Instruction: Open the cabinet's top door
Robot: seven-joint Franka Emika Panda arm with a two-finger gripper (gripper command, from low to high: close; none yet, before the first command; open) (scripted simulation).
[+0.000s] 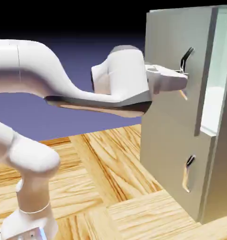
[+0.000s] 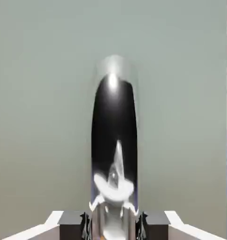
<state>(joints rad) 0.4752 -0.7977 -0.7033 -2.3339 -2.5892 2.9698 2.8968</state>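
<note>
The tall grey-metallic cabinet (image 1: 181, 140) stands on the wooden table (image 1: 110, 187), its larger upper grey door (image 1: 174, 93) swung slightly ajar. That door's long curved chrome handle (image 2: 114, 140) runs vertically, and the white arm's two-finger gripper (image 2: 113, 220) pinches it between its grey fingertips (image 2: 73, 220).

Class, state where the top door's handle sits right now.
In the hand view the handle stands upright between the fingers; in the exterior view it is on the top door.
</note>
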